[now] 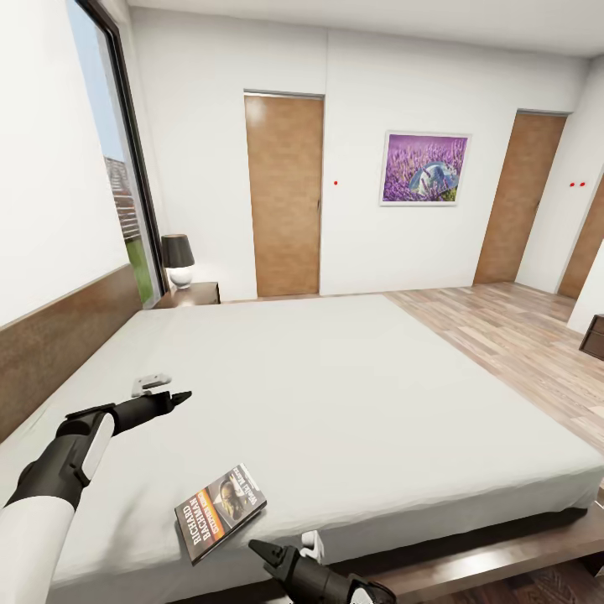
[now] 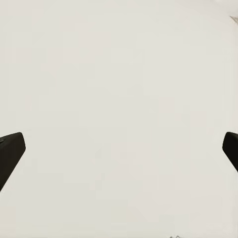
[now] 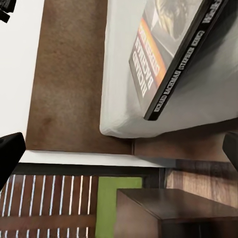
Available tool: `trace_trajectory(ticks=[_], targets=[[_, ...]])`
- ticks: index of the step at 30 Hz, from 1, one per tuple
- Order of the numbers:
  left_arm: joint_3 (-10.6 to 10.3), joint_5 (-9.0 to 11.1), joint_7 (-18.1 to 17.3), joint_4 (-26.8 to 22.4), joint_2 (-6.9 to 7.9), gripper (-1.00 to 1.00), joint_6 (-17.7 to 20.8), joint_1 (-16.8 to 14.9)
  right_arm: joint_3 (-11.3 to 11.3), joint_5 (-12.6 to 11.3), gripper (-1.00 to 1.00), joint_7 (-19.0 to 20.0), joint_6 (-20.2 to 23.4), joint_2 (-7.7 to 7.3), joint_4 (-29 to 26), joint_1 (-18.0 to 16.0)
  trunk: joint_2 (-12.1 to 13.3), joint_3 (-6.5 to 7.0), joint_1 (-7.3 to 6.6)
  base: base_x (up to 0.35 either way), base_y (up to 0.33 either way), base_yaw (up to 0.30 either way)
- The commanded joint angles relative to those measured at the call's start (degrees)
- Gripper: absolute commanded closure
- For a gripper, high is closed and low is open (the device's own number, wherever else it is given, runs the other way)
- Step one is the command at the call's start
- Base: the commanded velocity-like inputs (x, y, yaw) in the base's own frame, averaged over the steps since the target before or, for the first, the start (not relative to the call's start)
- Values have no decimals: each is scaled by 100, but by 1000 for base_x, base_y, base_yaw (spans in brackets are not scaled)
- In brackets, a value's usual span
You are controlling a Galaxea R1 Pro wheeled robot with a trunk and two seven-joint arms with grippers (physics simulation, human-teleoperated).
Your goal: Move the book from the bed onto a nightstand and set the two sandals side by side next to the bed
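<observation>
The book (image 1: 220, 512) lies flat near the front edge of the bed (image 1: 352, 394), its dark cover with the orange band facing up. It also appears in the right wrist view, as the book (image 3: 168, 54) lying by the mattress corner. My right gripper (image 1: 260, 550) hovers just in front of the book, below the mattress edge, open with nothing in it; its fingertips (image 3: 10, 153) stand wide apart. My left gripper (image 1: 179, 395) reaches out over the mattress (image 2: 119, 99), left of and beyond the book, open and empty. One nightstand (image 1: 193, 294) stands at the bed's far left corner. The sandals are out of view.
A black-shaded lamp (image 1: 178, 258) stands on the nightstand by the tall window (image 1: 117, 168). The brown headboard (image 1: 59, 344) runs along the left. Wood floor (image 1: 520, 335) opens to the right, with doors and a dark cabinet (image 1: 594, 335). A dark-brown cabinet top (image 3: 178, 208) sits beside the bed corner.
</observation>
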Motion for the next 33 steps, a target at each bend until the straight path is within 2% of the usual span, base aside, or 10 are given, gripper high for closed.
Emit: trace_trajectory(ticks=[1, 15, 33], targets=[[11, 35, -8, -3, -1, -100, 43, -3, 12, -52, -100, -3, 50, 0, -6, -19, -3, -6, -1, 0, 0, 0], [11, 35, -8, -3, -2, -100, 45, -3, 43, -62, -100, 34, 420, 0, -30, -160, -3, -6, -1, 0, 0, 0], [12, 35, -8, -7, -2, -100, 33, -3, 45, -71, -100, 89, 478, 0, -40, -174, -3, -6, -1, 0, 0, 0]])
